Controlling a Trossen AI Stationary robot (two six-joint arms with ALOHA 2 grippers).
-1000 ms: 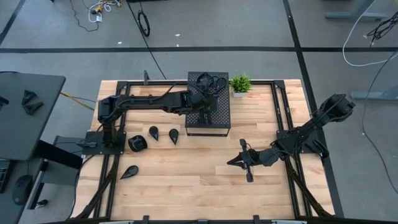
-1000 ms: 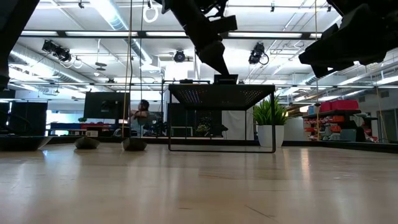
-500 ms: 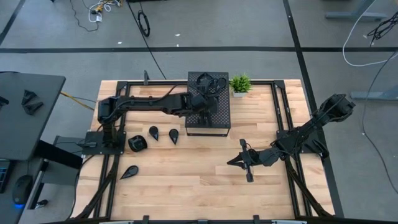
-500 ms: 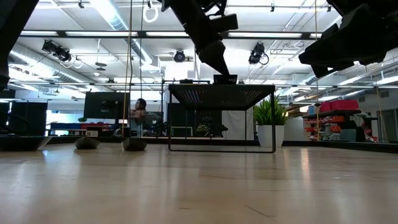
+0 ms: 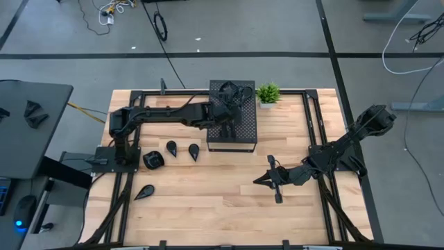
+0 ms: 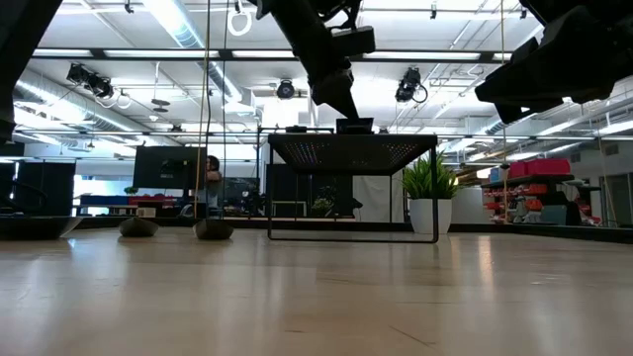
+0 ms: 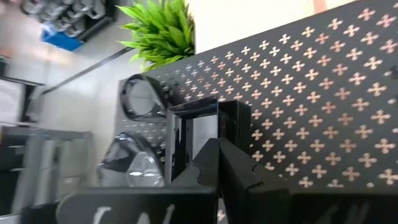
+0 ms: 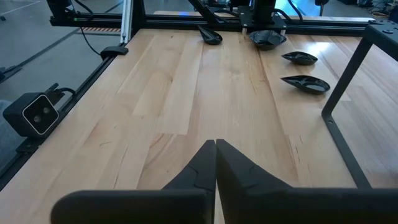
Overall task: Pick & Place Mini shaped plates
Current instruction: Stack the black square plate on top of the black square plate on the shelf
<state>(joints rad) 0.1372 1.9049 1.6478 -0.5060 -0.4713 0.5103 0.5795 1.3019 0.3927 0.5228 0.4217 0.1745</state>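
My left gripper (image 5: 231, 110) reaches over the top of the black perforated box (image 5: 239, 139), fingers shut, tips (image 7: 217, 144) at a square mini plate (image 7: 193, 134) on that top. In the low view the plate (image 6: 354, 125) shows just under the gripper (image 6: 342, 109). A round plate (image 7: 144, 96) and a teardrop plate (image 7: 134, 167) lie on the box beyond it. Several more plates rest on the table left of the box (image 5: 151, 159) (image 5: 171, 147) (image 5: 193, 151) (image 5: 144, 192). My right gripper (image 5: 261, 180) hovers shut over the table's right half. My left gripper meets the square plate at the near side of its rim (image 7: 231, 124), coming slanting down from the table's left. The shut fingers hide the place of contact, so the kind of hold does not show. The plate sits level at the box's top.
A small green potted plant (image 5: 268, 93) stands at the box's far right corner. Bare wood lies in front of the box and around my right gripper (image 8: 216, 144). Black frame rails (image 5: 313, 125) run along the table's sides. A person stands far back in the room (image 6: 210, 183).
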